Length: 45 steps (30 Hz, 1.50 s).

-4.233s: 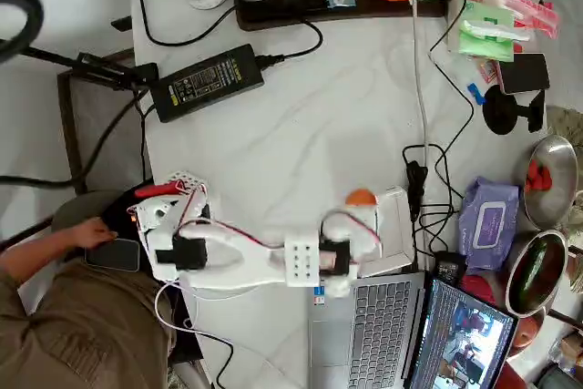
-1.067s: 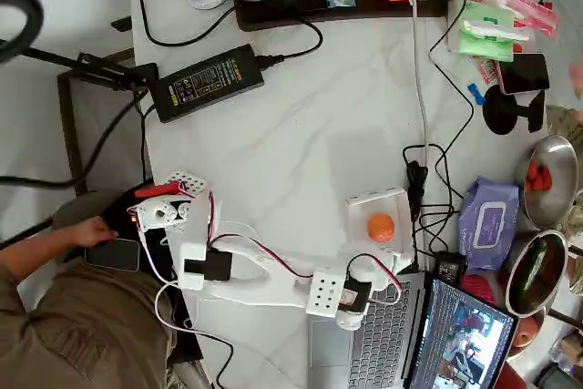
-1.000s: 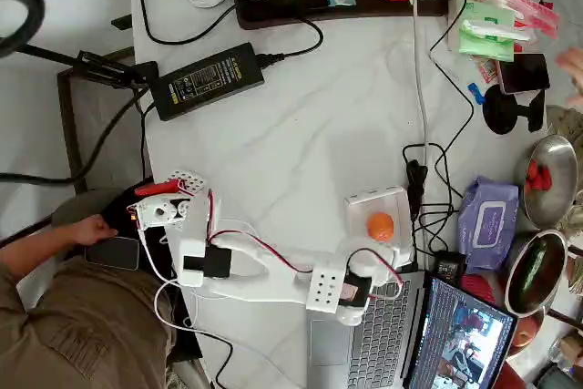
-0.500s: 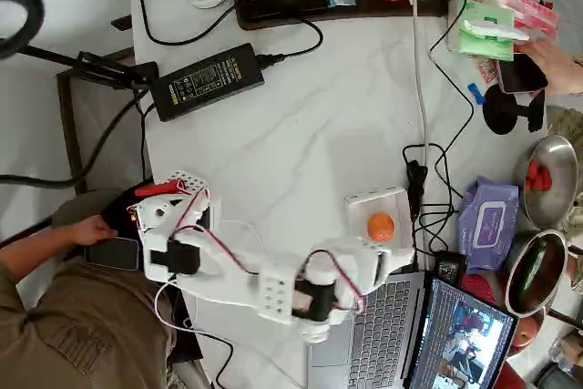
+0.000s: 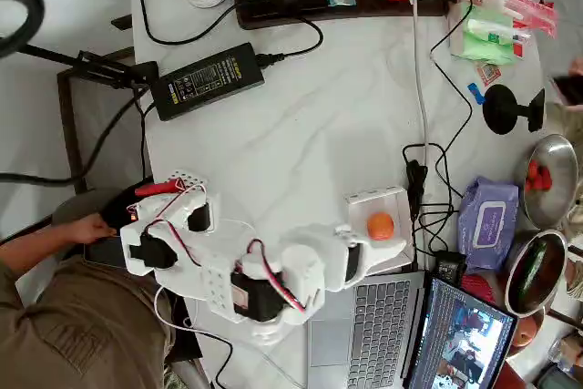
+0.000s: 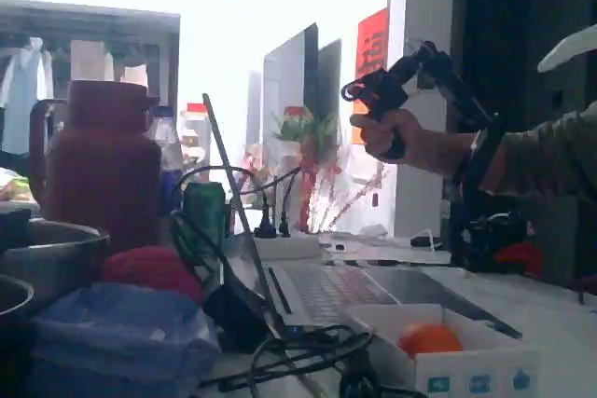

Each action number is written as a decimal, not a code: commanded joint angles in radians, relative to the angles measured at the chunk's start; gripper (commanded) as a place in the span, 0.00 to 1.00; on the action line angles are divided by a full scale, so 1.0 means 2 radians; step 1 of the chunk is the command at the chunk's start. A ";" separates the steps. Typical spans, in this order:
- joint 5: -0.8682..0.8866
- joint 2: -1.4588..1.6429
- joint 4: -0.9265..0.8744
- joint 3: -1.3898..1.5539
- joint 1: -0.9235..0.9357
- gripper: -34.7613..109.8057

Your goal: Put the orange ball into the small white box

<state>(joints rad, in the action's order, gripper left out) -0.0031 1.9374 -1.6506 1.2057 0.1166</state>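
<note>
Orange ball [image 5: 380, 225] resting inside the small white box [image 5: 393, 199], near the middle of its floor, on the white marble table [image 5: 310, 125] in the overhead view. Same ball [image 6: 430, 338] seen low at the right of the fixed view, sitting behind the box's front wall [image 6: 476, 381]. Box just beside the silver laptop [image 5: 364, 339], with black cables [image 5: 428, 179] along its right side and the purple wipes packet [image 5: 489, 222] beyond them.

White arm [image 5: 228, 275] stretched out from its base at the lower left of the overhead view. Gripper [image 5: 360, 257] touching nothing, clear of the ball, tips over the box's lower right part; jaw state impossible to tell from above, fingers lost against white plastic.

Black power brick [image 5: 207, 82] lying well apart, up the table. Steel bowls [image 5: 547, 225] at the right edge
</note>
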 commanded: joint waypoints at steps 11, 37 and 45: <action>0.002 0.180 0.019 0.212 0.008 0.48; 0.000 0.298 0.095 0.441 -0.110 0.48; -0.002 0.299 0.140 0.532 -0.110 0.48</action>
<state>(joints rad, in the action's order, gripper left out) 0.0031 2.5173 -1.4220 2.2151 -0.0828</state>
